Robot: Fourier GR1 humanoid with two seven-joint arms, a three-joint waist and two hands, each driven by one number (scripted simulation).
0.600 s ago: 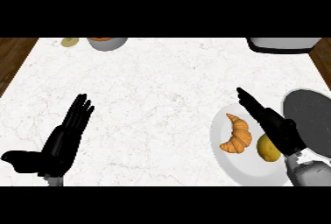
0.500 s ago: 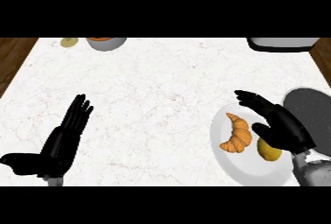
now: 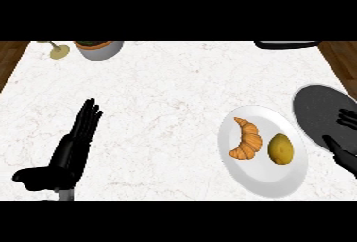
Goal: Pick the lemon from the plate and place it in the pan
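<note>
Lemon (image 3: 281, 149) is sitting on the white plate (image 3: 265, 182), right half, just beside the croissant (image 3: 246, 139) but not touching it. Nothing is touching the lemon.

Pan (image 3: 322, 117) is lying at the right edge of the surface (image 3: 174, 94), dark and round, its left rim just beside the plate's right rim. Partly cut off by the frame edge.

Right robot hand (image 3: 343, 153) is showing only partly at the right edge, over the pan's lower portion, right of the plate. Fingers are looking relaxed, spread, grasping nothing. Well clear of the lemon, with the plate rim between them.

Left robot hand (image 3: 70, 151) is resting lower left on the surface, fingers straight and pointing up-frame, thumb sticking out to the left. Released, holding nothing. Well apart from plate and pan.

Far end of the surface: a grey bowl (image 3: 99, 48) with something dark and orange inside at upper left, and a small yellowish item (image 3: 58, 50) just left of it, can't tell what it is. A dark object (image 3: 286, 44) is sitting at the top right edge, mostly cut off.

Wood floor (image 3: 10, 56) is showing at both sides of the surface.
</note>
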